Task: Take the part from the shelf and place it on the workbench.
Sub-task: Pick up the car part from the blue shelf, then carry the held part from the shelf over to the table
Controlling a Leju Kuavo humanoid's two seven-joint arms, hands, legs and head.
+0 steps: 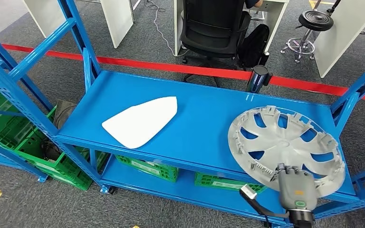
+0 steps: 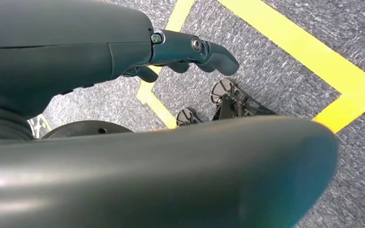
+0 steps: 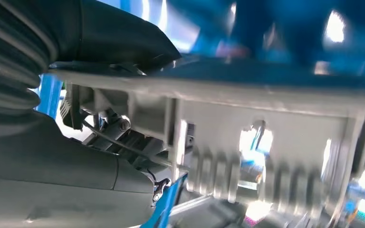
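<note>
Hubcap [image 1: 285, 142] on blue shelf [image 1: 204, 128], at 4 o'clock, near edge gripped by right hand [image 1: 294, 187]. White panel [image 1: 140, 122] at 9 o'clock. Left hand [image 2: 190, 52] hanging over floor, fingers loosely apart, holding nothing.

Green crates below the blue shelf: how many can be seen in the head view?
4, perhaps more hidden. Two large green crates stand on the floor at the left; two sit on the lower shelf level, partly covered by the upper shelf board.
</note>
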